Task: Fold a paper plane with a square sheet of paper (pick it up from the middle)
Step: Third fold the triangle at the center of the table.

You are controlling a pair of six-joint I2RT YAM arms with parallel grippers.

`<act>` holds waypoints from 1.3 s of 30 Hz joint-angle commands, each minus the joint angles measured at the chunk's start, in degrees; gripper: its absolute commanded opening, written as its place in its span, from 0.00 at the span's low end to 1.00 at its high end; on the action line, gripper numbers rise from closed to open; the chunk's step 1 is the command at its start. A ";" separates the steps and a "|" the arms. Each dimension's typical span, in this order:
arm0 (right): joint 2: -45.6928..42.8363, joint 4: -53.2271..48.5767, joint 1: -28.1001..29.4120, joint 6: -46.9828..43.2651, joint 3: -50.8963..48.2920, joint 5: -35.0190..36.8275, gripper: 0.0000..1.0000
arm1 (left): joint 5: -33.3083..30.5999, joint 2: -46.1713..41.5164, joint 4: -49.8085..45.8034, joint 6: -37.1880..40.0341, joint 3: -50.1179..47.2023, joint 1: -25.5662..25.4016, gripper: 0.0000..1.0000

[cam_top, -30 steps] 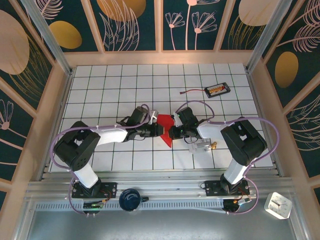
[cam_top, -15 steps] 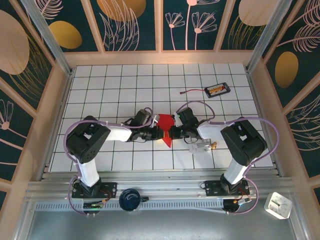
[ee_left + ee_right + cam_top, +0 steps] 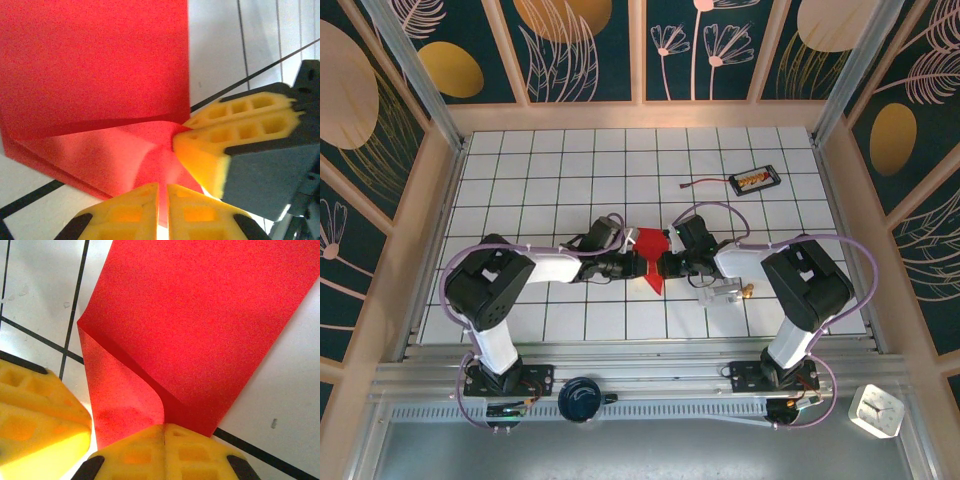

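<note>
White gridded table (image 3: pixel 520 180) walled by dark floral panels (image 3: pixel 590 50)

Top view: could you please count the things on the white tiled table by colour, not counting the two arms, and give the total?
Red: 1, the folded paper
Black: 1, the small tray with its cable
Clear: 1, the plastic piece
Gold-brown: 1, the small thing beside the plastic piece
Total: 4

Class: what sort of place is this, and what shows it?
Probably a robotics lab work cell: a left arm and a right arm bolted at the edge of a white gridded table, patterned panels walling it in.
</note>
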 commanded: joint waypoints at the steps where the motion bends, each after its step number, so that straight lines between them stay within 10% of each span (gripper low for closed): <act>1: 1.62 -4.74 0.67 0.05 -2.10 2.50 0.00 | -2.00 -0.67 -0.78 -0.30 1.48 0.04 0.12; 25: 1.62 -4.94 0.74 -0.19 -2.00 2.77 0.00 | -3.98 2.22 -2.99 2.35 2.15 1.15 0.12; 39: 2.15 -5.29 0.69 1.63 -2.20 3.09 0.00 | 6.60 -6.35 8.39 -5.06 -7.31 -2.87 0.04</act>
